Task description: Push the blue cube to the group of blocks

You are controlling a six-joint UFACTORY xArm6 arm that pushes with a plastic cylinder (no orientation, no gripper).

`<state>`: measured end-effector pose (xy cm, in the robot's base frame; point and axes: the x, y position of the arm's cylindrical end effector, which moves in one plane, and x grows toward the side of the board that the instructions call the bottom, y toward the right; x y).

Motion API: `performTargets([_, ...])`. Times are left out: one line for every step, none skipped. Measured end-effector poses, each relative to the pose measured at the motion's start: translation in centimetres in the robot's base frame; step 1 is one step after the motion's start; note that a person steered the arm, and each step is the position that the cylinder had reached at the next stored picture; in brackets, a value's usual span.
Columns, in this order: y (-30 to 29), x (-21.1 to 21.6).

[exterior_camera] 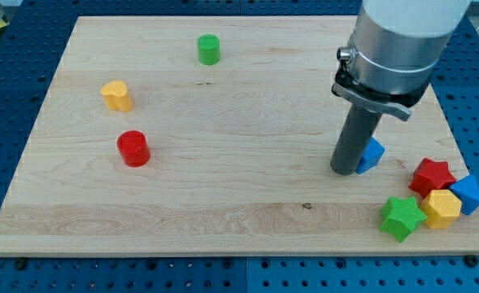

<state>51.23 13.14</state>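
The blue cube lies right of the board's middle, partly hidden behind my rod. My tip rests on the board at the cube's left side, touching or nearly touching it. The group of blocks sits at the view's bottom right: a red star, a yellow block, a green star and a second blue block. The blue cube is apart from the group, up and to the left of the red star.
A green cylinder stands near the view's top. A yellow block and a red cylinder stand at the left. The wooden board lies on a blue perforated table. The arm's grey body hangs over the top right.
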Motion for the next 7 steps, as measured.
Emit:
performTargets([-0.8, -0.8])
performTargets([-1.0, -3.0])
performTargets([-1.0, -5.2])
performTargets([-0.6, -7.6])
performTargets([0.5, -7.4])
performTargets([3.1, -5.0])
performTargets([5.1, -2.1])
